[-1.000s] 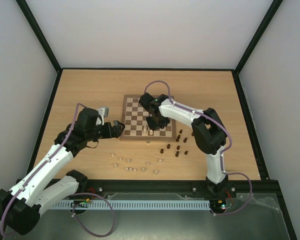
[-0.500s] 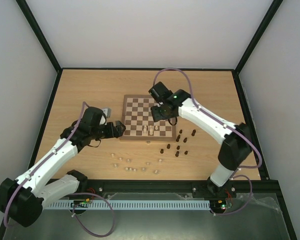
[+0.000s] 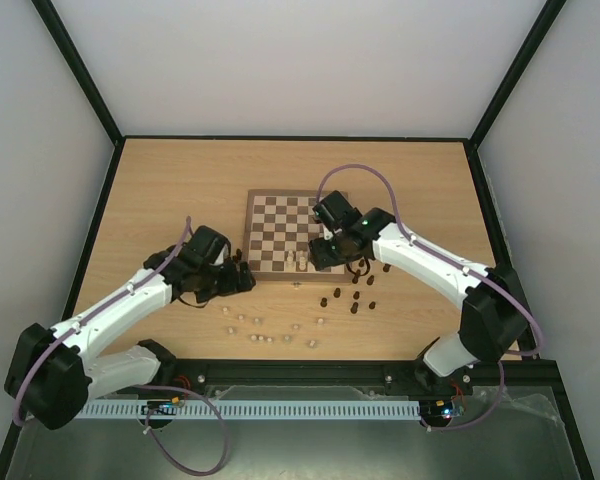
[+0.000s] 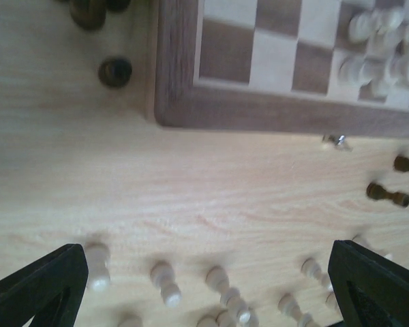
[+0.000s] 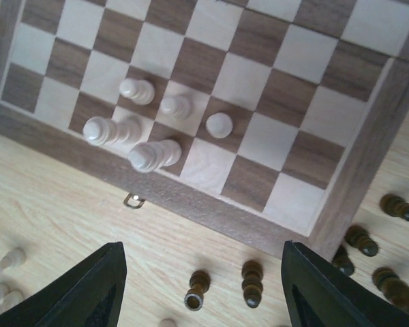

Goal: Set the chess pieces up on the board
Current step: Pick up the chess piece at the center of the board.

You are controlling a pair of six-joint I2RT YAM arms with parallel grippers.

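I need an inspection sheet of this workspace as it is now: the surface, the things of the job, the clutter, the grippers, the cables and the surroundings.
Surface: light-wood table, flat.
Job's things: board lies flat; five pale pieces are grouped by its near edge; loose pale pieces and dark pieces are on the table.
Clutter: small metal bit beside the board's near border.
Grippers: left gripper open, empty, above the loose pale pieces; right gripper open, empty, above the board's near edge.
Cables: purple cables loop along both arms.
Surroundings: white walls, black frame; white slotted rail and clear panel along the near side.
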